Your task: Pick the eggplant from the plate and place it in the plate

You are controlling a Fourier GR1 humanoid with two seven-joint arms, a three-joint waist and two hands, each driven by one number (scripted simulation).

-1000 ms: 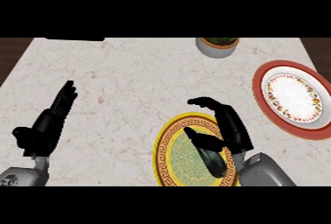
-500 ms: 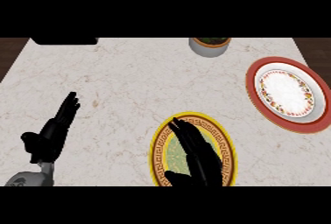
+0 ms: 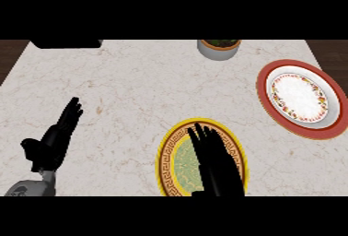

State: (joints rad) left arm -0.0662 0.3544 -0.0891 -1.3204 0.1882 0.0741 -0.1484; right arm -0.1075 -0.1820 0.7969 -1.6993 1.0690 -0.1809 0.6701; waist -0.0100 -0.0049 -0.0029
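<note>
Here, straight fingers [image 3: 204, 143] of the right hand [image 3: 216, 166] lie released over the yellow plate [image 3: 166, 156], hiding the eggplant, presumably beneath; curl around it before lifting toward the red plate [image 3: 268, 99] across the desk [image 3: 136, 83].

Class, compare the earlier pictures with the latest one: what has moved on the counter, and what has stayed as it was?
The right hand has swung from curled beside the eggplant to lying flat over the yellow plate, fingers straight and pointing away from the robot; the eggplant is now hidden under it. The left hand stays open at the left. The red plate and the pot have not moved on the counter.
</note>
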